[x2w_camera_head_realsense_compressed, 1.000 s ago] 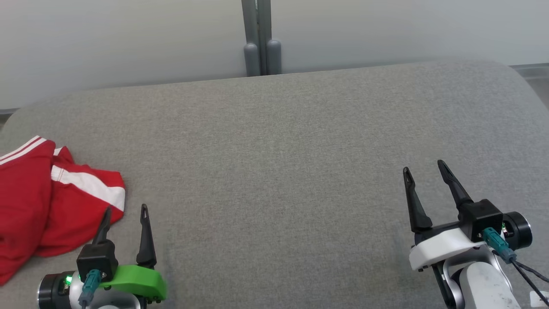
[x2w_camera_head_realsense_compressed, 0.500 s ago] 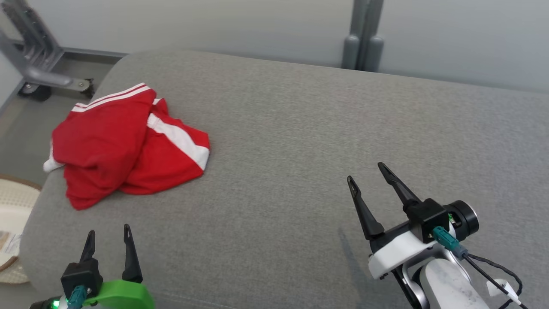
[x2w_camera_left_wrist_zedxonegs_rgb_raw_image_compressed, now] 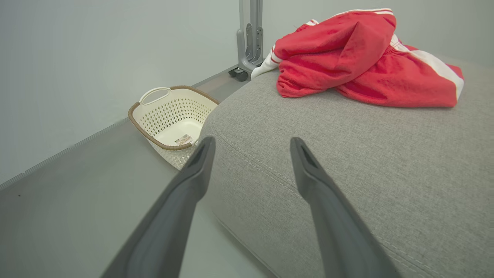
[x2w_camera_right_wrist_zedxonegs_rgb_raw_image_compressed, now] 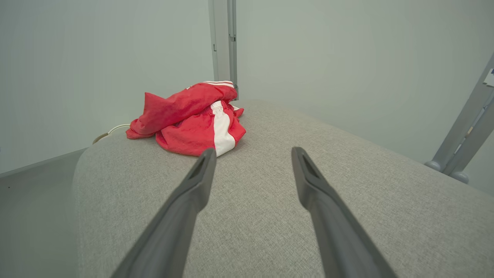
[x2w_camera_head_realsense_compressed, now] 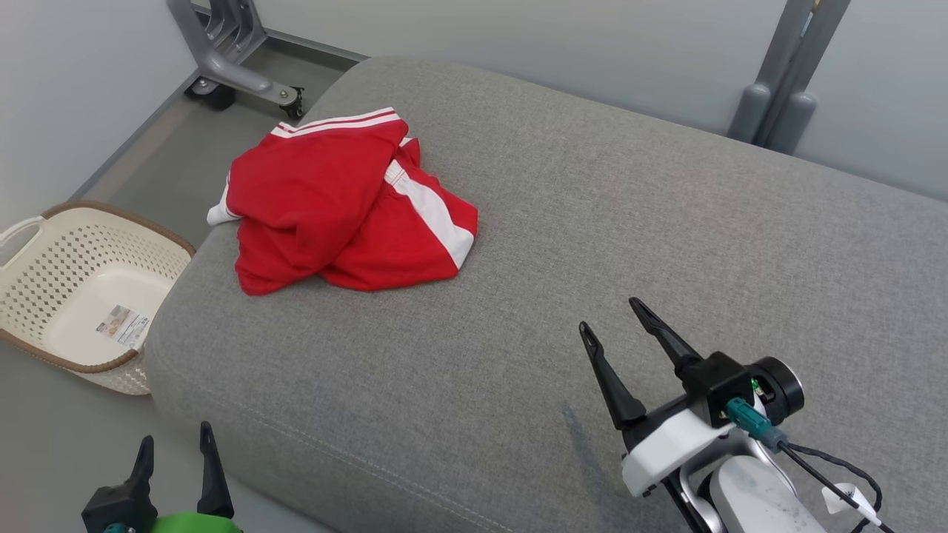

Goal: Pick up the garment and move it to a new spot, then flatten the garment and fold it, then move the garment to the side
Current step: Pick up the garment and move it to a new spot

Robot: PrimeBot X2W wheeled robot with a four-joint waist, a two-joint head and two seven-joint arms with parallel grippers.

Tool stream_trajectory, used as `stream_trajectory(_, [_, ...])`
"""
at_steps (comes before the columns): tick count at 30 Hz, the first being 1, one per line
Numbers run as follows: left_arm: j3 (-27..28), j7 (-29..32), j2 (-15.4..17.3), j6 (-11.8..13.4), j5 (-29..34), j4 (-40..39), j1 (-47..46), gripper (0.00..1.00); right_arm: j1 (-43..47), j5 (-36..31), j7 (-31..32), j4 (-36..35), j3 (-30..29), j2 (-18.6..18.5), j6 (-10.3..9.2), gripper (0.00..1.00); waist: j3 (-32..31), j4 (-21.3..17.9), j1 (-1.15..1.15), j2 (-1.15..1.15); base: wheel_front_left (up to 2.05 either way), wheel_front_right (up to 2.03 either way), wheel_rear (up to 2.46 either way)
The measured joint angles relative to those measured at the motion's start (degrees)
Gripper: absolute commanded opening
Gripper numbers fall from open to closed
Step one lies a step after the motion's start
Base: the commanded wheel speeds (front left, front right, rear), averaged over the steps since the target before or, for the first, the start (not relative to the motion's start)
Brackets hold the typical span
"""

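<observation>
Toward the far left corner of the grey cushion (x2w_camera_head_realsense_compressed: 629,222), the red garment (x2w_camera_head_realsense_compressed: 333,200) lies in a crumpled heap. It has thin white stripes along its far hem and a broad white band down its right side. A bit of white fabric pokes out over the cushion's left edge. Neither gripper touches it.

My left gripper (x2w_camera_head_realsense_compressed: 176,433) sits at the near left, off the cushion's near edge and above the floor, its two dark fingers parted with nothing between them. In the left wrist view those fingers frame the cushion's rounded near-left corner, with the garment well beyond them.

My right gripper (x2w_camera_head_realsense_compressed: 609,314) is above the near right part of the cushion, its fingers likewise spread and holding nothing. It points roughly toward the garment, which in the right wrist view lies well ahead of the tips and a little to the left.

On the floor left of the cushion stands a cream perforated basket (x2w_camera_head_realsense_compressed: 52,274) with a brown rim and a paper label (x2w_camera_head_realsense_compressed: 122,326) on its bottom. Farther back on the left I see a grey metal foot (x2w_camera_head_realsense_compressed: 229,70) on a caster, and a grey post (x2w_camera_head_realsense_compressed: 785,81) rises against the pale wall behind the cushion's far right
</observation>
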Motion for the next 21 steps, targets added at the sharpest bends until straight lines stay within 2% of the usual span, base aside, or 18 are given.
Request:
stream_trajectory(4, [0.03,0.0,-0.02,-1.49,-2.53,1.72,-1.2,1.0,0.47,0.03,0.0,0.21,-0.46,-0.24,0.0,1.0,0.13,-0.1,0.0,0.0,0.0,0.0,0.0])
stream_trajectory(10, [2.07,0.0,0.38,-3.93,-4.16,6.76,-7.22,1.0,0.13,-0.04,-0.01,0.64,0.03,-1.81,0.0,1.0,1.35,-2.44,0.0,0.0,0.0,0.0,0.0])
stream_trajectory(17, [2.0,0.0,5.99,-5.15,-4.65,13.41,-18.67,1.0,-0.21,-0.02,-0.01,0.63,-1.43,-3.78,0.0,1.0,4.61,-6.1,0.0,0.0,0.0,0.0,0.0])
stream_trajectory(21, [-2.47,-0.01,10.02,-5.16,-7.65,17.86,-25.51,1.0,-1.07,-0.02,0.0,0.59,-1.68,-4.78,0.0,1.0,6.71,-8.0,0.0,0.0,0.0,0.0,0.0])
